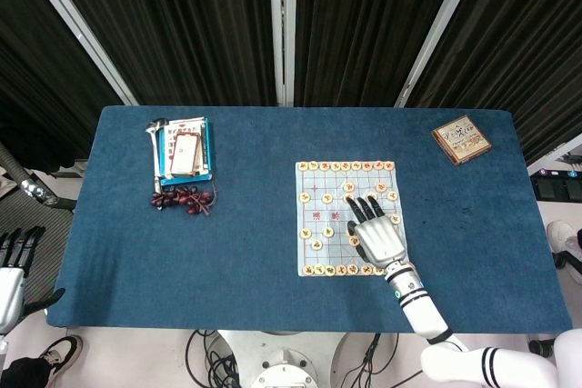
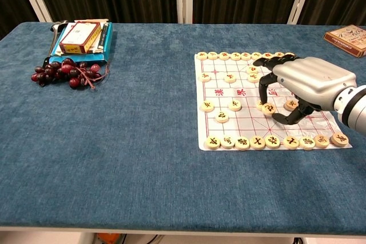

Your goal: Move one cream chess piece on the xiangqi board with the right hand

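- Tabletop (image 1: 273, 224): deep blue, short-pile fabric cover, rectangular; dark pleated curtains behind it.
- Xiangqi board (image 2: 240, 127): thin, pale, flexible sheet with red grid lines and red characters, lying flat on the right half of the tabletop.
- Cream chess pieces (image 2: 242, 142): small round discs with dark or red characters on top. One full row runs along the near edge of the board, another along the far edge; loose ones sit in between.
- Right robot hand (image 2: 303, 87): silver-grey shell on the back, black fingers, white forearm with a black band. It arches palm-down over the right side of the board, fingers curved downward.
- Black fingertips (image 2: 264, 96) come down at one cream chess piece (image 2: 268, 108) in the mid-right part of the board; thumb tip lies low just to its right. The piece is raised off the sheet. Cannot tell whether the fingers grasp it or only touch it.
- Left robot hand (image 1: 13, 265): off the tabletop at the far left, black fingers apart, holding nothing.
- Far left of tabletop: stack of flat boxes and booklets (image 2: 83, 38), with a bunch of dark red grapes (image 2: 66, 72) just in front.
- Far right corner: small square brown box (image 1: 461, 139), printed lid.
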Action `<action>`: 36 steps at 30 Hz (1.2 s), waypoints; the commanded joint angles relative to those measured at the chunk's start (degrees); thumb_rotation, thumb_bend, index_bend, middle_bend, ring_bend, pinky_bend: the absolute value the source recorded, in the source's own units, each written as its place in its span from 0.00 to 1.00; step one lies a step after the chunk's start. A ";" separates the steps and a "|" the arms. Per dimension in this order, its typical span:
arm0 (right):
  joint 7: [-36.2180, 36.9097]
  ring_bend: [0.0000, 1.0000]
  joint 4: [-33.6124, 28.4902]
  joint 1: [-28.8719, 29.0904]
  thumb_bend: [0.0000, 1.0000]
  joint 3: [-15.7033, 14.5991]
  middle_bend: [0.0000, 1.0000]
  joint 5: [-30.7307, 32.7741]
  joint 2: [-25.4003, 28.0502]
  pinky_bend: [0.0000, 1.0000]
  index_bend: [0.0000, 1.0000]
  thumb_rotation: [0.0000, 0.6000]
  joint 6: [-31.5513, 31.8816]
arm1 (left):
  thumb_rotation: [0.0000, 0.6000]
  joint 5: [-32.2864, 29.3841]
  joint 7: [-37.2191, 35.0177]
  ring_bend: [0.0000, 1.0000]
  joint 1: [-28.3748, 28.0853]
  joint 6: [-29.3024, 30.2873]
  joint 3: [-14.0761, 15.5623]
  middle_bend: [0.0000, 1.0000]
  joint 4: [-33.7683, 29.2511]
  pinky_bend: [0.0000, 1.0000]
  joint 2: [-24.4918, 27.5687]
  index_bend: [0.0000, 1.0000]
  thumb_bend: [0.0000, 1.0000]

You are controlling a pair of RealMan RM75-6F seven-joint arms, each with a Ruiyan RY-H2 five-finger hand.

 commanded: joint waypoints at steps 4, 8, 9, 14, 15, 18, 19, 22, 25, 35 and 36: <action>0.33 0.00 0.28 0.28 0.27 -0.04 0.00 -0.20 -0.35 0.00 0.55 1.00 0.19 | 1.00 -0.02 0.08 0.00 0.03 0.03 -0.07 0.06 -0.09 0.02 0.15 0.01 0.09; 0.35 0.00 0.38 0.54 0.27 -0.12 0.00 -0.17 -0.49 0.00 0.55 1.00 0.08 | 1.00 -0.08 0.06 0.00 0.03 -0.03 -0.11 0.06 -0.18 0.02 0.25 0.01 0.09; 0.29 0.00 0.41 0.57 0.27 -0.17 0.00 -0.11 -0.54 0.00 0.55 1.00 0.07 | 1.00 -0.07 0.06 0.00 0.03 -0.05 -0.11 0.06 -0.19 0.02 0.26 0.01 0.09; 0.06 0.00 0.37 0.79 0.27 -0.39 0.00 0.25 -0.59 0.00 0.53 1.00 -0.14 | 1.00 -0.13 0.02 0.00 0.04 -0.19 -0.10 0.06 -0.12 0.02 0.27 0.01 0.09; 0.06 0.00 0.34 0.82 0.26 -0.39 0.00 0.31 -0.56 0.00 0.53 1.00 -0.15 | 1.00 -0.15 0.01 0.00 0.05 -0.19 -0.11 0.06 -0.09 0.02 0.27 0.01 0.09; 0.11 0.00 0.20 0.90 0.25 -0.41 0.00 0.54 -0.45 0.00 0.50 1.00 -0.19 | 1.00 -0.17 -0.11 0.00 0.06 -0.14 -0.16 0.06 -0.02 0.02 0.24 0.01 0.09; 0.09 0.00 0.18 0.95 0.25 -0.46 0.00 0.59 -0.40 0.00 0.48 1.00 -0.23 | 1.00 -0.16 -0.13 0.00 0.06 -0.11 -0.19 0.06 0.03 0.02 0.23 0.01 0.09; -0.05 0.00 0.14 1.08 0.24 -0.66 0.00 0.74 -0.30 0.00 0.45 1.00 -0.44 | 1.00 -0.19 -0.21 0.00 0.07 -0.11 -0.23 0.06 0.07 0.02 0.22 0.01 0.09; 0.12 0.00 0.01 1.11 0.24 -0.70 0.00 0.81 -0.27 0.00 0.44 1.00 -0.39 | 1.00 -0.22 -0.12 0.00 0.09 -0.10 -0.25 0.06 0.18 0.02 0.20 0.01 0.09; 1.28 0.00 -1.30 0.86 0.24 -0.81 0.00 0.10 0.71 0.00 0.42 1.00 0.54 | 1.00 -0.07 -0.34 0.00 0.11 0.04 -0.31 0.06 0.13 0.02 0.35 0.01 0.09; 1.63 0.00 -1.76 0.71 0.24 -0.74 0.00 -0.28 1.03 0.00 0.42 1.00 0.98 | 1.00 -0.05 -0.32 0.00 0.09 0.04 -0.32 0.06 0.07 0.02 0.39 0.01 0.09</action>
